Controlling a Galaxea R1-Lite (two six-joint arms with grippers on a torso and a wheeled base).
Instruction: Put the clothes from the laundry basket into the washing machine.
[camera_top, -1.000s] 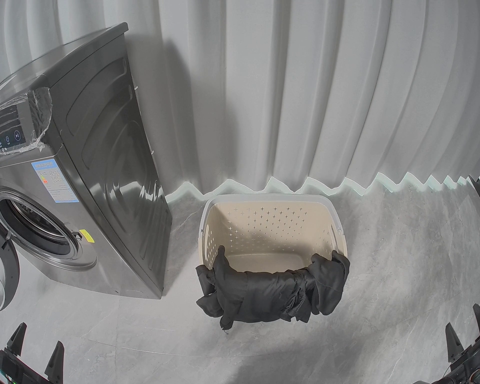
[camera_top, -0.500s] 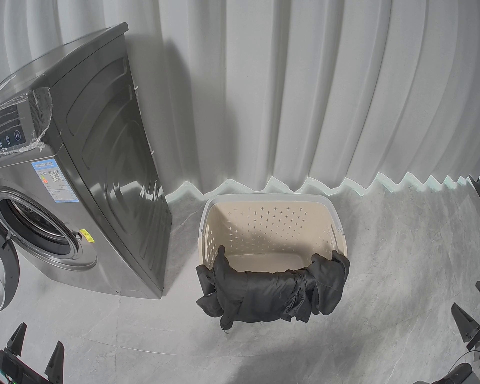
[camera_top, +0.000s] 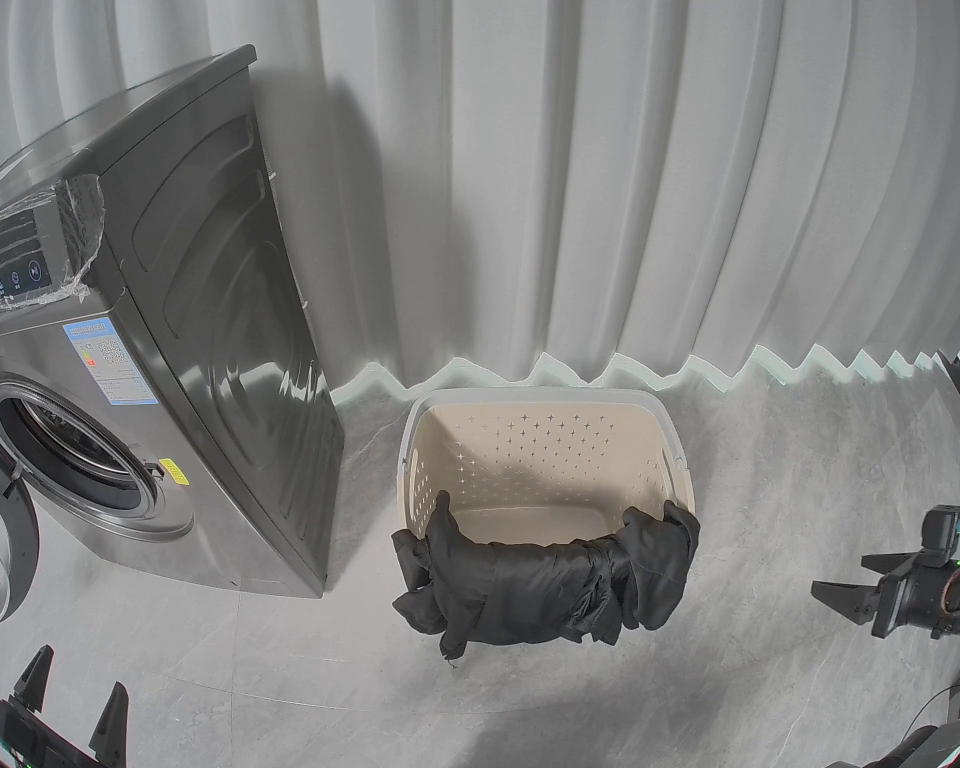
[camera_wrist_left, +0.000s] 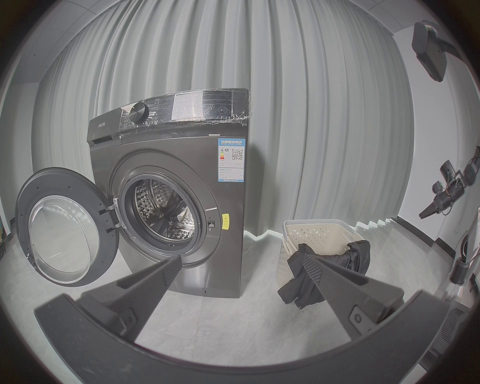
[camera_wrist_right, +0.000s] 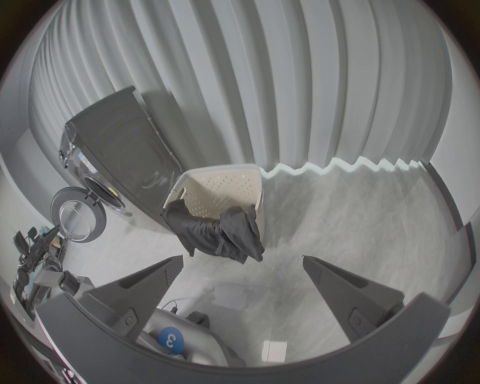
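We see the dark clothes draped over the near rim of the laundry basket, their long axis running along that rim, crosswise between our two arms. The right end effector is spread wide and empty. It points at the bundle's right end, with the clothes off its fingertips and still apart from them. The left end effector, also spread and empty, sits farther off, with the open-doored washing machine ahead of it. We judge the right arm nearer for the pick.

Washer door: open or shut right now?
Open. In the left wrist view the washing machine door is swung wide on its hinge, and the drum shows through the opening.
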